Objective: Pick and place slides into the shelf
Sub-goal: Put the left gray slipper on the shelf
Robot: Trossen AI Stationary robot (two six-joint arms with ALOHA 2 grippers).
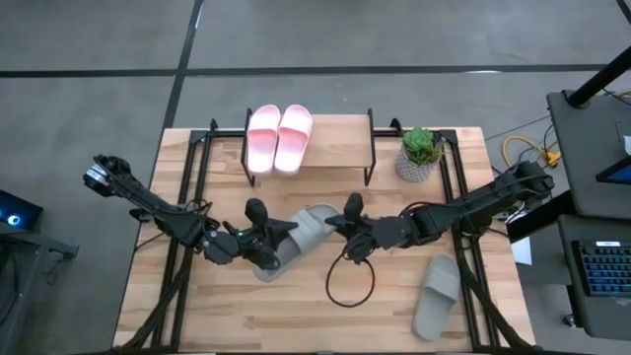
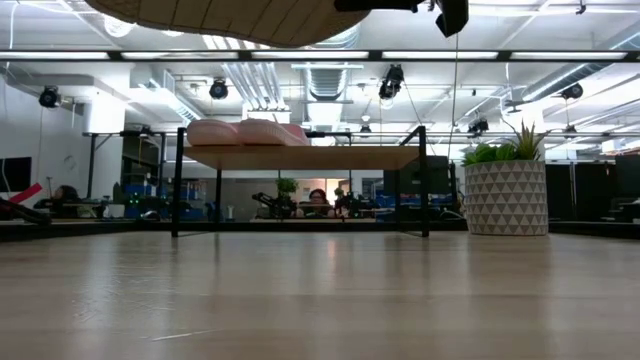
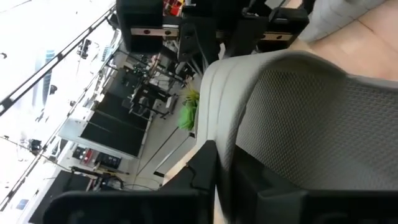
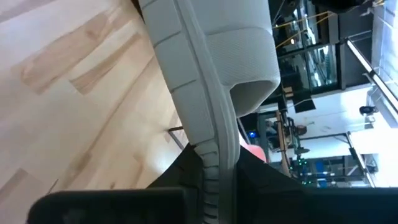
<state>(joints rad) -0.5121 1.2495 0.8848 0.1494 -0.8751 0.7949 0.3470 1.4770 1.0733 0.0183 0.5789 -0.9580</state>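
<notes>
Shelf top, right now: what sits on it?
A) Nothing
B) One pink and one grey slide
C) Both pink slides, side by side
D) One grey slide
C: the high view shows the two pink slides lying together on the left part of the shelf, while one grey slide lies on the table near the right edge and the other grey slide is held between both grippers.

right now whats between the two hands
In the high view, one grey slide spans the gap: the left hand grips one end, the right hand the other.
</notes>
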